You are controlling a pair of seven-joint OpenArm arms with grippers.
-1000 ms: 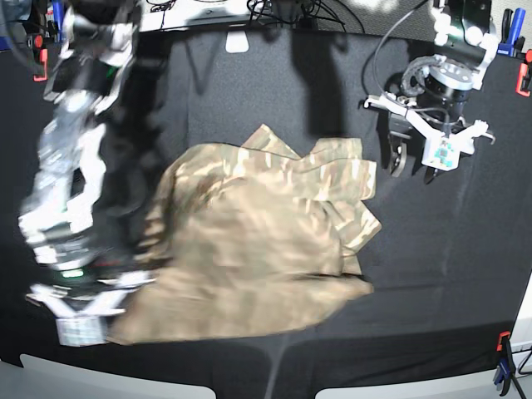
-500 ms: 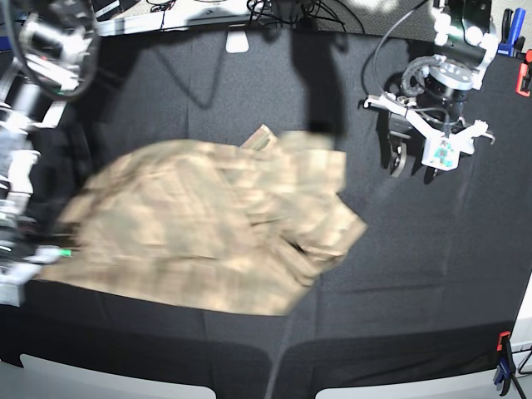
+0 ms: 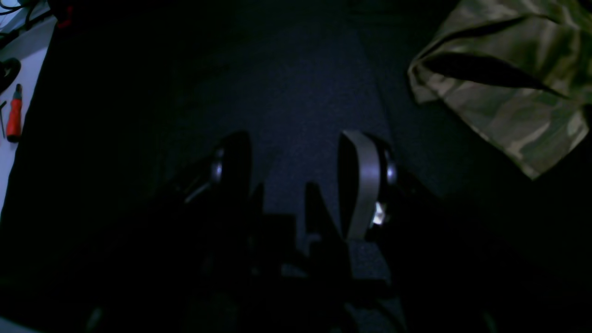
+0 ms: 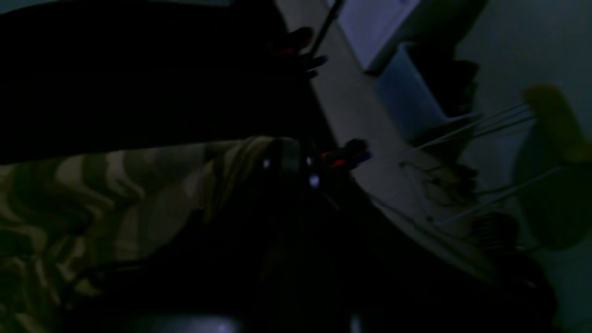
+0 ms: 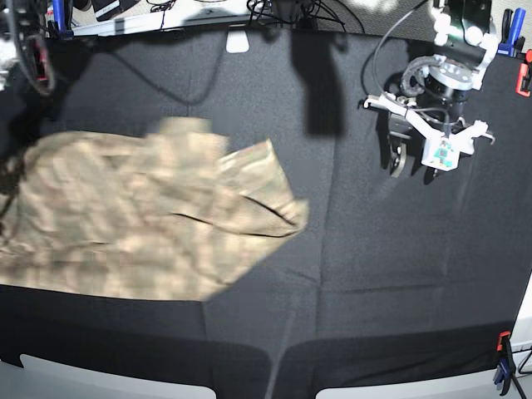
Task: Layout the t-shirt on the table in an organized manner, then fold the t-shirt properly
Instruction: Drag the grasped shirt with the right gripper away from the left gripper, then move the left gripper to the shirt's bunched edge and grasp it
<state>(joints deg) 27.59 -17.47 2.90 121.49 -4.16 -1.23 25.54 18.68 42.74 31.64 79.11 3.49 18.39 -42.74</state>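
The camouflage t-shirt (image 5: 141,224) lies blurred and rumpled on the left half of the black table (image 5: 357,274), reaching the view's left edge. In the right wrist view my right gripper (image 4: 286,159) is shut on a bunched edge of the t-shirt (image 4: 115,199), beside the table's edge. In the base view that gripper is past the left edge. My left gripper (image 5: 411,166) hangs open over bare cloth at the back right, well apart from the shirt. The left wrist view shows its fingers (image 3: 360,180) spread with nothing between them and a shirt corner (image 3: 508,92) at the upper right.
Red clamps (image 5: 524,79) and a blue one (image 5: 503,366) grip the table's right edge, and another clamp (image 4: 344,157) sits close to my right gripper. A red-handled screwdriver (image 3: 14,120) lies off the cloth. A white tag (image 5: 237,41) rests at the back edge.
The t-shirt has been dragged from the table's middle far to the left by my right arm, whose gripper has left the base view. The left arm has stayed still.
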